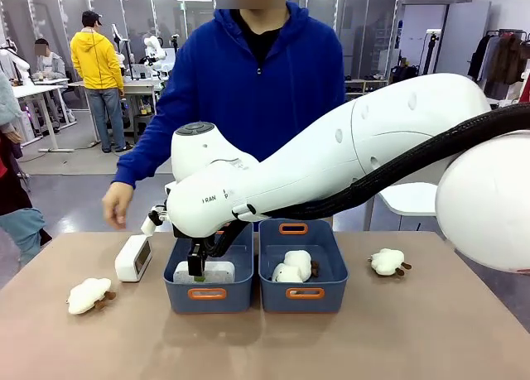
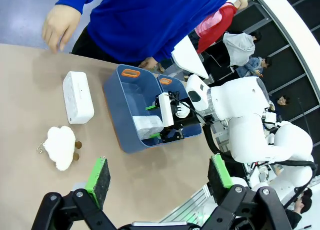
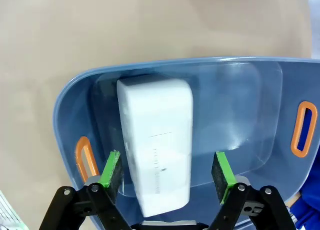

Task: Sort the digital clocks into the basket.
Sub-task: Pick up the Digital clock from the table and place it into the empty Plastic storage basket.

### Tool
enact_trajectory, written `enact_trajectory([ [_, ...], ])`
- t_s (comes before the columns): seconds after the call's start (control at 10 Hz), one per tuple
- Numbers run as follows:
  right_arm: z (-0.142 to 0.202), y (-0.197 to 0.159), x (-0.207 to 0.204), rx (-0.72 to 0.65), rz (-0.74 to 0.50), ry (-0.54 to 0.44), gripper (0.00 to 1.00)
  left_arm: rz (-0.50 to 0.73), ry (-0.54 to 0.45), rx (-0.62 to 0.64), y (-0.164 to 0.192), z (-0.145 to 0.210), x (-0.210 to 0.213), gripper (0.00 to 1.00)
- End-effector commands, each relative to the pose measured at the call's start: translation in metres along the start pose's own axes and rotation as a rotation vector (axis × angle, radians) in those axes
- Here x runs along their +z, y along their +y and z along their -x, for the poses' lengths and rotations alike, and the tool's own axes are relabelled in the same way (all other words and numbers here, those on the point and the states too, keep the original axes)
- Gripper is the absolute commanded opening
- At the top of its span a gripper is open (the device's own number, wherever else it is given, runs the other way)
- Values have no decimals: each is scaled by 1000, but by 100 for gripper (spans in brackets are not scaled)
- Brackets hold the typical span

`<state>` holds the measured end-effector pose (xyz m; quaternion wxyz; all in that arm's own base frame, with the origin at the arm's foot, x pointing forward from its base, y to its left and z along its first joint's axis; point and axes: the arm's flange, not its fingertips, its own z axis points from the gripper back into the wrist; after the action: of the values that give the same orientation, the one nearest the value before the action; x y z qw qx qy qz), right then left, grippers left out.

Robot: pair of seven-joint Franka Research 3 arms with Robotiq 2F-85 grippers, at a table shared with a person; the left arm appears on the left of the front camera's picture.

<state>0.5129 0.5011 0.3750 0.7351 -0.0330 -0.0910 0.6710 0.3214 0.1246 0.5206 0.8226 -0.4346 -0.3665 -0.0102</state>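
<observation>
Plainly, the right pincer (image 3: 167, 170) stands apart astride the clock (image 3: 155, 135) lying in the basket (image 3: 65, 109), so a crooked lift could snag and drag it out.

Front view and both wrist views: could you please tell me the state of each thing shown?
left basket: holds one clock.
right basket: holds plush toys.
first clock: lying flat in the left basket, not gripped.
second clock: standing on the table, outside both baskets.
right tool: open, straddling the first clock.
left tool: open, empty.
</observation>
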Motion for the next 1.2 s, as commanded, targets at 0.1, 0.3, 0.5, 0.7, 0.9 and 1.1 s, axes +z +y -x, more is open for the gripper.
enact_trajectory([
  [0.1,-2,1,-3,1,2,2,90,26,-15,-21,1,-2,-1,100],
  [0.3,-2,1,-3,1,2,2,90,26,-15,-21,1,-2,-1,100],
  [0.5,-2,1,-3,1,2,2,90,26,-15,-21,1,-2,-1,100],
  [0.7,-2,1,-3,1,2,2,90,26,-15,-21,1,-2,-1,100],
  [0.9,-2,1,-3,1,-3,0,90,26,-15,-21,1,-2,-1,100],
  [1.1,43,16,64,-53,0,-50,90,26,-15,-21,1,-2,-1,100],
])
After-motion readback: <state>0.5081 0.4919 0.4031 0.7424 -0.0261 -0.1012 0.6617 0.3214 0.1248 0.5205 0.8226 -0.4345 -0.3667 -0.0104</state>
